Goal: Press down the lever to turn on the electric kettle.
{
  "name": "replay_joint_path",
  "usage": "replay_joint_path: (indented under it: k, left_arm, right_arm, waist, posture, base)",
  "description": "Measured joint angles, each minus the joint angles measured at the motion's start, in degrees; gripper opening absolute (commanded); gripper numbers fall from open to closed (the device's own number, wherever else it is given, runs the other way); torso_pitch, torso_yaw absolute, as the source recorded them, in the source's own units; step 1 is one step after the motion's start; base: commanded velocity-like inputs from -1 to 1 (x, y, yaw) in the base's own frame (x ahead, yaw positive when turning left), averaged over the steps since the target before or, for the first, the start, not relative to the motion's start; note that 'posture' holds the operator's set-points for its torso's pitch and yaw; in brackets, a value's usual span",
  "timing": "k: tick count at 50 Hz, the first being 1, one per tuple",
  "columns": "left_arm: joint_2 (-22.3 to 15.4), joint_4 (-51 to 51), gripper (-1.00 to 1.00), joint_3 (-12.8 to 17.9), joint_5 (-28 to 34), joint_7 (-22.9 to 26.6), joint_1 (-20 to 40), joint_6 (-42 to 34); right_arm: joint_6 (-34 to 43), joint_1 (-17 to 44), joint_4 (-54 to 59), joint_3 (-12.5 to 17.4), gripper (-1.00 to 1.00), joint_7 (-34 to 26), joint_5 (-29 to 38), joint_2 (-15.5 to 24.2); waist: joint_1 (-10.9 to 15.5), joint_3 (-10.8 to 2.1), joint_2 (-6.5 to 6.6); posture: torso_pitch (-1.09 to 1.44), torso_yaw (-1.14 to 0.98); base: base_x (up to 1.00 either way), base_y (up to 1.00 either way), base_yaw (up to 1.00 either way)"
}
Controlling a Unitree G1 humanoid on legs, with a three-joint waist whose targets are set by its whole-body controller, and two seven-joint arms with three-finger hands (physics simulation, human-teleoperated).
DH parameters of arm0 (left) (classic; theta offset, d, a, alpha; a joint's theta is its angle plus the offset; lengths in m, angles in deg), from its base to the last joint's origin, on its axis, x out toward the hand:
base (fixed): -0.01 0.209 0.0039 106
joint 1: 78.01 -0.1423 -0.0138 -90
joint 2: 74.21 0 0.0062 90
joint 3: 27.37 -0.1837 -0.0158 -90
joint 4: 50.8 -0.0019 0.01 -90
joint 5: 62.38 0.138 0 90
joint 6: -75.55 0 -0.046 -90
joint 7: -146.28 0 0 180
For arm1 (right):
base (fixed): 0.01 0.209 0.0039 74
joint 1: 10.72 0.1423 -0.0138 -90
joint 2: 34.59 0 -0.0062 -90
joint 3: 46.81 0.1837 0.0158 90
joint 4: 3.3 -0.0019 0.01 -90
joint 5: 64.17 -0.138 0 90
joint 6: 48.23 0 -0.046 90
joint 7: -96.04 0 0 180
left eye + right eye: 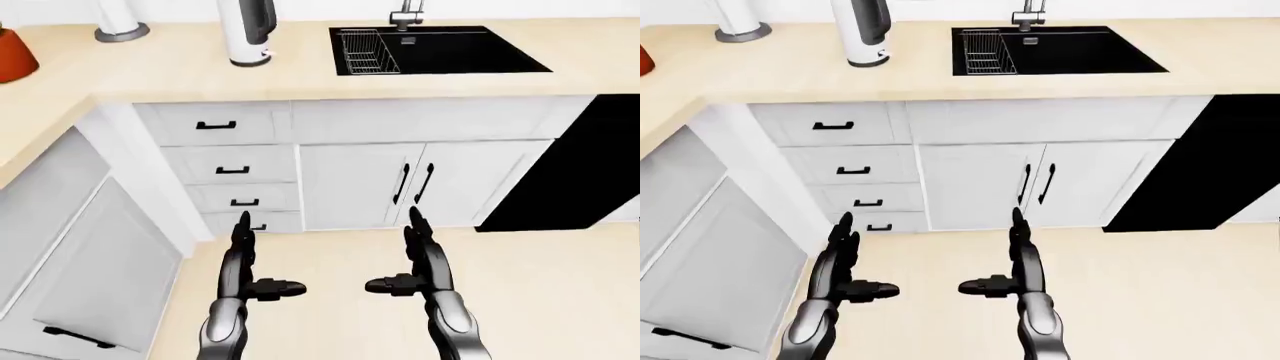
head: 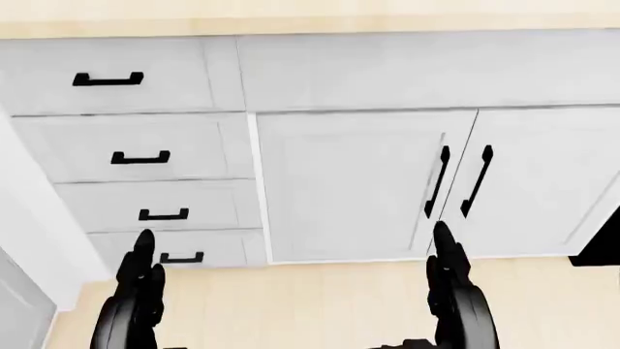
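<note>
The electric kettle (image 1: 247,31) is white with a dark handle and stands on the light wood counter (image 1: 180,71) at the top of the left-eye view, left of the sink; its top is cut off by the frame and its lever cannot be made out. My left hand (image 1: 250,262) and right hand (image 1: 415,259) are both open and empty, fingers straight, thumbs turned inward. They hang low over the floor, far below the counter and well short of the kettle.
A black sink (image 1: 440,49) with a wire rack (image 1: 366,52) and a tap sits right of the kettle. White drawers (image 1: 225,127) and cabinet doors (image 1: 410,184) are below. A black appliance front (image 1: 580,172) stands at right. A red pot (image 1: 14,56) and a grey base (image 1: 122,30) sit at left.
</note>
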Motion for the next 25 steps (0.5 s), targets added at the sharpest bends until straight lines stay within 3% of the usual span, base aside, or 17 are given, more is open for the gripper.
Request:
replay_joint_path:
  k: [1,3,5,8,16,25]
  left_arm:
    - [-0.07,1.36,1.0,0.0,-0.08,0.07,-0.18,0.01]
    - [-0.16,5.72,1.0,0.09,-0.19,0.13,0.5,0.19]
    - [-0.05,6.71,1.0,0.12,-0.25,0.15,0.64,1.17]
    - [0.0,6.22,1.0,0.09,-0.5,0.27,0.11,0.34]
    - [0.1,8.13,1.0,0.3,-0.87,0.17,-0.97,-0.7]
    - [0.0,17.54,1.0,0.32,0.02,-0.49,-1.61,-5.75]
  right_arm:
    - [0.49,-0.2,-1.7,-0.02,1.0,0.1,0.01,0.08]
    - [0.85,0.43,-6.64,0.58,1.0,0.55,0.0,0.33]
    - [0.16,0.92,-7.87,0.91,1.0,0.98,0.1,0.29]
    - [1.05,0.52,-8.05,1.24,1.0,1.1,-0.43,0.26]
    - [5.13,0.62,-13.08,1.96,1.0,0.9,-2.51,0.24]
    - [9.61,2.28,-21.58,2.88,1.0,1.08,-2.93,1.21]
  waist:
    - [-0.05,-0.54,-0.2]
    - [0.38,-3.21,-0.19]
    - [0.48,-2.25,-0.58]
    - [0.5,-3.24,-0.5]
    - [0.43,-3.59,-0.31]
    - [0.57,-4.13,-0.38]
  posture:
    - [0.0,0.0]
    - [0.0,0.0]
    - [0.0,0.0]
    - [0.0,0.0]
    - [0.0,0.0]
    - [0.0,0.0]
  base:
    - [0.0,0.0,0.0]
    - [0.0,0.0,0.0]
    - [0.0,0.0,0.0]
    - [0.0,0.0,0.0]
    - [0.0,0.0,0.0]
    - [0.0,0.0,0.0]
